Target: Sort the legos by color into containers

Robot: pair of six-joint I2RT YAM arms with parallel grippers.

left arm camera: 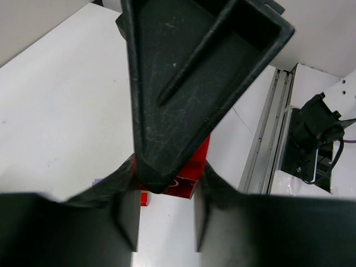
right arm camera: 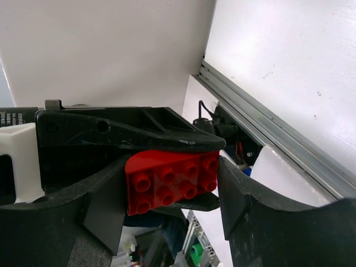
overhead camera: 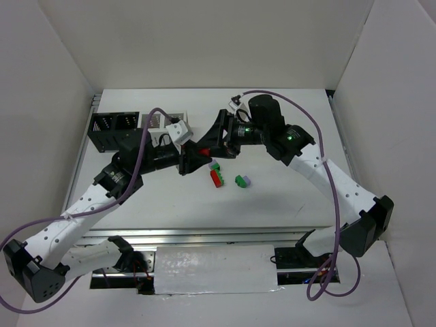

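Currently left gripper (left arm camera: 167,186) and right gripper (right arm camera: 171,186) both clamp the red 2x4 brick (right arm camera: 172,179), its long axis spanning the right gripper's fingers.

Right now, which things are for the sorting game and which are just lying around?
For the job: red brick, red-and-green stack, green brick, lavender brick, black bin, white bins.
Just lying about: purple cables, white sheet.

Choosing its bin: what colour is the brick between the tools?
The brick is red; clearest in right wrist view.
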